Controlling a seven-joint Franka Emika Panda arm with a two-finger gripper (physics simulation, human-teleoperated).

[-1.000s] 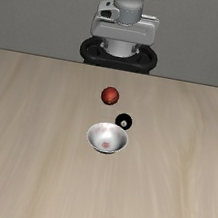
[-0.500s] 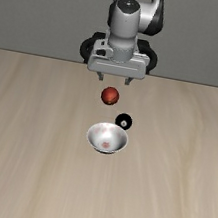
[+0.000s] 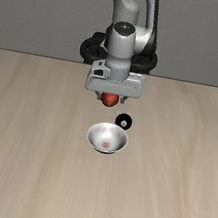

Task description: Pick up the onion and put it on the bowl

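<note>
Exterior view. The pincer (image 3: 109,96) is being held low over the tabletop (image 3: 11,155), directly upon the onion (image 3: 108,101). Most of the onion is being shown beneath the pincer's pale housing. The pincer's fingertips are being shown on both sides of the onion, below the housing. The onion is being carried by the tabletop at the 12 o'clock side of the bowl (image 3: 107,138), near it but apart from it. A small black object (image 3: 125,122) is being shown at about 4 o'clock from the onion and just beside the bowl's rim at 1 o'clock.

Handling, as judged: the onion is being treated as a light, firm, nearly round body with a smooth skin, so slipping and rolling are being regarded as the main hazards, not crushing. Hold is best being taken across the widest girth, from two opposite sides and low enough that the bulb is not being squeezed upward and out. The bowl is being presented mouth upward and its glossy, curved inside is expected to centre the onion once released. The black object is being noted as an obstacle on the short path toward 6 o'clock.
</note>
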